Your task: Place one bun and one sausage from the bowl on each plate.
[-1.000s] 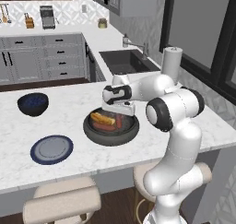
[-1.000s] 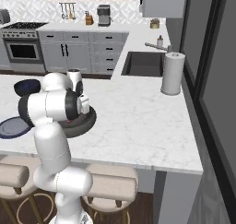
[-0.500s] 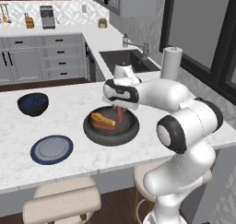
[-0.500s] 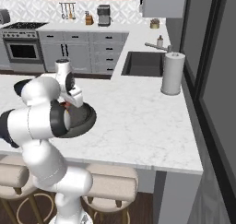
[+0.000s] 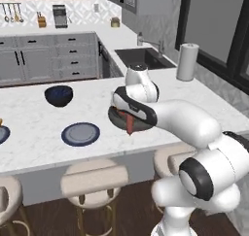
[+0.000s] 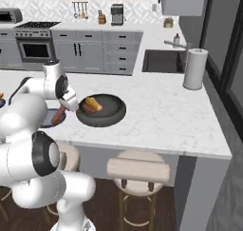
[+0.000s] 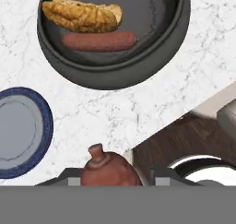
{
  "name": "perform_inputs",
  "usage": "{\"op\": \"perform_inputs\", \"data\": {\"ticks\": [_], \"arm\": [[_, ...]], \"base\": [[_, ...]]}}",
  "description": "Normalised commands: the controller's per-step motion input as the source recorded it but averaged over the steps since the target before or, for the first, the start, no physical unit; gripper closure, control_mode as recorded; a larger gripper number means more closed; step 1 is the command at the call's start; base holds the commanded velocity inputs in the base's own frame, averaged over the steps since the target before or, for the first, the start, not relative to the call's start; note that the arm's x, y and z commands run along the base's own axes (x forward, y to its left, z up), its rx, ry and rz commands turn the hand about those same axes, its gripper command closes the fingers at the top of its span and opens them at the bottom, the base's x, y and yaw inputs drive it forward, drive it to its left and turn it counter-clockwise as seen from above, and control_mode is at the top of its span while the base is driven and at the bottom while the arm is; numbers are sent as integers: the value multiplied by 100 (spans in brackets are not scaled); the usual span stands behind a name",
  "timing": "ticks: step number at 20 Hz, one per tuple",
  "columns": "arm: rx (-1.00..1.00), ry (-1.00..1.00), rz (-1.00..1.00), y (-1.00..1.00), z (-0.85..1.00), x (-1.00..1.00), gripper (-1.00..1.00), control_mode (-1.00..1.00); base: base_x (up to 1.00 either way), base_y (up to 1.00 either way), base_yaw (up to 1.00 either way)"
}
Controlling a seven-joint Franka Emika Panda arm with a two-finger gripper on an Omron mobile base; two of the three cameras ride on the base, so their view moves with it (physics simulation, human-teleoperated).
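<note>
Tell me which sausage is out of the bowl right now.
The sausage clamped in the gripper, hanging over the counter between the bowl and the plate. The other sausage lies inside the bowl beside the bun.

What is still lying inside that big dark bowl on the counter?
Inside the bowl lie one bun and one sausage, side by side. Another sausage is out of it, held in the gripper. Nothing seems hidden under them.

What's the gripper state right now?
Gripper: jaws closed on a sausage, lifted clear of the bowl.
</note>
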Motion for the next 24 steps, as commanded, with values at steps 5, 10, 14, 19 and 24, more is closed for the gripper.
{"op": "perform_inputs", "data": {"ticks": [5,10,14,19,24], "arm": [[0,0,0,0,0,0,100,100],[0,0,0,0,0,0,100,100],[0,0,0,0,0,0,100,100],[0,0,0,0,0,0,100,100],[0,4,7,38,2,54,100,-100]], "base": [[-1,100,3],[2,100,1],[35,100,3],[76,68,0],[39,0,0]]}}
